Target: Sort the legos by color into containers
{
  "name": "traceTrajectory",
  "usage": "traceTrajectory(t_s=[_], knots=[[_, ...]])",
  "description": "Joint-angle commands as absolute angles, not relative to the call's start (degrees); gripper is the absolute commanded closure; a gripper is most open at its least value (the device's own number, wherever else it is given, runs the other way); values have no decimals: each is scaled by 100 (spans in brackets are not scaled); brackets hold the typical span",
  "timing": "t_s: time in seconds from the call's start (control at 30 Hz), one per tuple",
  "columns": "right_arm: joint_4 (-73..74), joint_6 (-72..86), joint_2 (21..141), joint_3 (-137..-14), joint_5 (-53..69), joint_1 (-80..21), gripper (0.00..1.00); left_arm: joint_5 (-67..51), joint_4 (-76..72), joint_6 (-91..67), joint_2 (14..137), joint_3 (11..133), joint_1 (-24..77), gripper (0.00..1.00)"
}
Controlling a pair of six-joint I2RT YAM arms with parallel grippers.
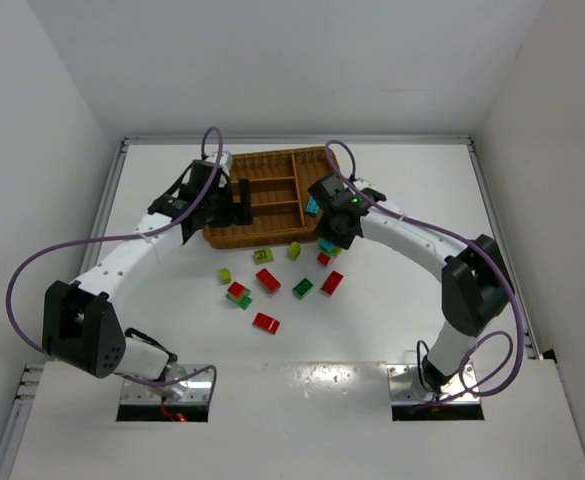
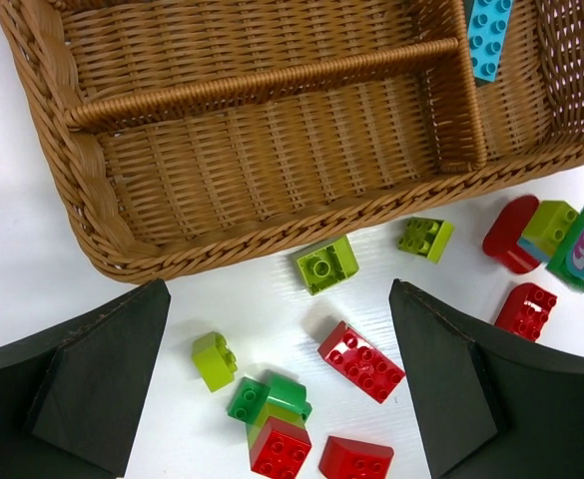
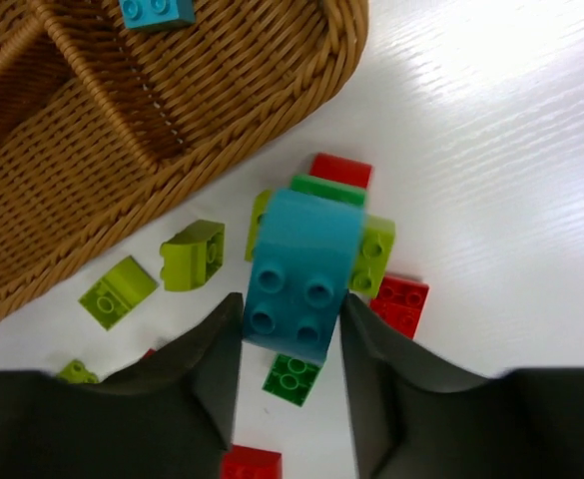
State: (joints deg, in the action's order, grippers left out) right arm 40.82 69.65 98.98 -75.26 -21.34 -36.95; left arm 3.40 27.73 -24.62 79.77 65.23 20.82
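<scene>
My right gripper (image 3: 290, 307) is shut on a cyan lego (image 3: 296, 267), one finger against each of its sides, just off the near right corner of the wicker tray (image 3: 222, 90). Green and yellow-green bricks lie right behind the cyan one. Another cyan brick (image 3: 157, 10) lies in the tray's cross slot. My left gripper (image 2: 279, 291) hangs open over the loose legos in front of the tray (image 2: 272, 225), with a red brick (image 2: 361, 361) and a green, yellow-green and red cluster (image 2: 272, 419) below its fingers. In the top view the right gripper (image 1: 327, 240) is at the tray's near right corner and the left gripper (image 1: 234, 205) at its near left side.
Loose bricks lie scattered in front of the tray: red ones (image 1: 268, 279) (image 1: 265, 322) (image 1: 332, 283), green ones (image 1: 302, 288) and small yellow-green ones (image 1: 226, 274). White walls close in the table on three sides. The tray's long slots (image 2: 272, 150) hold nothing in view.
</scene>
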Motion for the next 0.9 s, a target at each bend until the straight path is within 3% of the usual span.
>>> traceTrajectory(t_s=[0.0,0.2,0.4,0.53,0.7,0.87], knots=[[4253,6882,9634,-7664,-2514,-3735,63,272,2646,-2443,7840,6513,2145,1],[4175,6137,9203,-7304,-2627,-3735,67,272,2593,-2443,7840,6513,2145,1],[4244,5416,9526,-7417,-2812,-3735,50,220,2540,-2443,7893,6513,2145,1],[4245,5125,9773,-7532,-2629,-3630,44,220,2540,-2443,7893,6513,2145,1],[4245,5124,9932,-7585,-2628,-3630,46,220,2540,-2443,7893,6513,2145,1],[4113,5186,9748,-7409,-2680,-3630,62,220,2540,-2443,7945,6513,2145,1]])
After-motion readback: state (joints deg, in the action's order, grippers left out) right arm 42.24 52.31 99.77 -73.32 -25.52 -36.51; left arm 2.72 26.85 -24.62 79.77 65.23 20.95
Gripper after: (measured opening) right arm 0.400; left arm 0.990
